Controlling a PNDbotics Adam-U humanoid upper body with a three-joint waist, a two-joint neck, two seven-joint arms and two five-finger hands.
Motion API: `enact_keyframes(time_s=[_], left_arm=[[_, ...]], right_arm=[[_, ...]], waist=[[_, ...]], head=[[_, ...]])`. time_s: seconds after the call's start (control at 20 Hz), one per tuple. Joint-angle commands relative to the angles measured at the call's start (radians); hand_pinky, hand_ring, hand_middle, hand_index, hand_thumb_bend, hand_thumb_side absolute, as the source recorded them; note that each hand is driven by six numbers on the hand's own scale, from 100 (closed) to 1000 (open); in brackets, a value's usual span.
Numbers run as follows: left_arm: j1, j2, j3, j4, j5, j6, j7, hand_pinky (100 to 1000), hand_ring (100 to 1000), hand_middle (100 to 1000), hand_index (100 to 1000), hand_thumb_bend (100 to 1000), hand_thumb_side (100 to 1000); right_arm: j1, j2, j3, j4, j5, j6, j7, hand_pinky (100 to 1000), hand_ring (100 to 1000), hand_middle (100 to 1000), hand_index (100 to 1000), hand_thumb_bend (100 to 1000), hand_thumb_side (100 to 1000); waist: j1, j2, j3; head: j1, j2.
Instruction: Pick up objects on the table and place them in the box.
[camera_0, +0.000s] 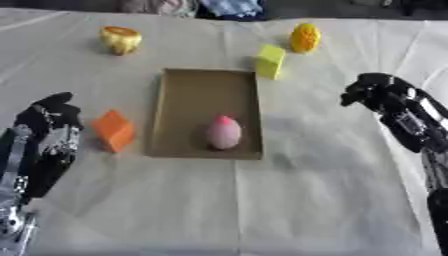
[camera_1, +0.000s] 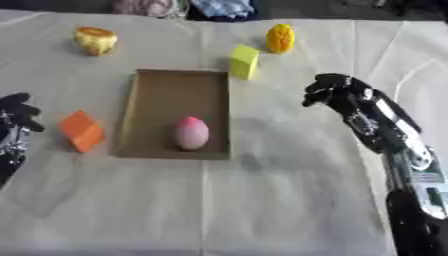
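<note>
Black and silver, our right hand (camera_1: 331, 91) hangs over the cloth to the right of the box (camera_0: 185, 85), its forearm running back toward the lower right corner. Its fingers are curled in on themselves and we see nothing held between them. It sits well apart from every object, nearest to the yellow block (camera_0: 270, 61).

Our left hand (camera_0: 52, 120) stands near the lower left edge, fingers pointing up the table, just beside the orange block (camera_0: 115, 130) but not touching it as far as we can see. Whether those fingers are spread or closed we cannot tell; they read as one dark mass.

The box is a shallow brown tray lying flat in the middle of the white tablecloth (camera_0: 262, 200). Inside it, near its near-right corner, rests a pink egg-shaped object (camera_0: 224, 133). The orange block lies just outside the box's left wall. The yellow block stands touching or almost touching the box's far-right corner. Farther back, a yellow ridged object (camera_0: 304, 37) sits on the right and a yellow-orange rounded object (camera_0: 120, 39) on the left, both well clear of the box.

The left eye view shows our left hand and wrist nearly whole, whereas the right eye view catches only its fingers and part of the palm at the edge. The right eye view shows far more of the right forearm.
</note>
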Motion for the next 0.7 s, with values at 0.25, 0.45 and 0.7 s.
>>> enact_keyframes(time_s=[0.25, 0.45, 0.7], left_arm=[[0.046, 0.261, -0.001, -0.018, -0.226, -0.060, -0.061, 780, 685, 732, 871, 100, 450], [0.060, 0.420, -0.023, -0.018, -0.284, -0.070, -0.088, 779, 715, 751, 878, 100, 449], [0.032, 0.594, -0.050, -0.018, -0.276, -0.054, -0.124, 777, 734, 758, 879, 100, 491]], right_arm=[[-0.012, -0.028, -0.003, -0.019, 0.000, -0.003, 0.007, 879, 712, 741, 869, 100, 573], [-0.013, -0.032, 0.000, -0.018, 0.001, -0.003, 0.009, 879, 712, 741, 869, 100, 569], [-0.014, -0.035, 0.004, -0.015, 0.003, -0.003, 0.014, 879, 712, 741, 869, 100, 570]], waist=[[0.014, -0.021, -0.007], [0.020, -0.025, -0.015], [0.028, -0.030, -0.027]], head=[[-0.005, 0.005], [-0.009, 0.005], [-0.009, 0.005]])
